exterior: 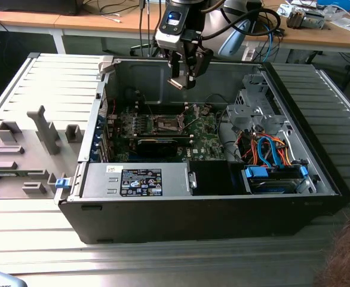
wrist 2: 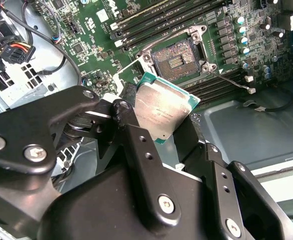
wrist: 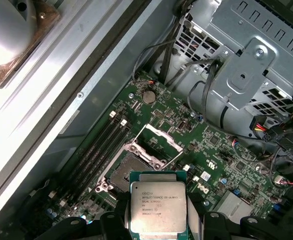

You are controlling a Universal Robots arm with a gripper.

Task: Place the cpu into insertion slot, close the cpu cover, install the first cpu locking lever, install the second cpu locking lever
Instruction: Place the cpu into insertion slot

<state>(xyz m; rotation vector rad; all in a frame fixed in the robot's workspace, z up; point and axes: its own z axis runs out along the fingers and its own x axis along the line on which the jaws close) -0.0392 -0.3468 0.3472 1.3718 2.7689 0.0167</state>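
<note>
I have the gripper [exterior: 184,76] clamped on the cpu [wrist 2: 161,107]. Its two black fingers [wrist 2: 131,125] press on opposite edges of the chip, and the silvery lid faces the wrist cameras. In the exterior view the gripper hangs high over the open computer case [exterior: 318,173], well clear of the green motherboard [exterior: 208,134]. The relation that matters to me is chip to socket. The insertion slot [wrist: 128,172] lies below the gripper and a little ahead of the chip's leading edge, well apart in height, and its contact field is bare. In both wrist views the chip's edges look turned at a clear angle to the socket's rim, and the chip seems tilted rather than level with the board. I can't judge how much. The cpu cover [wrist: 164,136] stands swung up on the far side of the slot from the gripper, so as I read it the path straight down to the socket is open.
</note>
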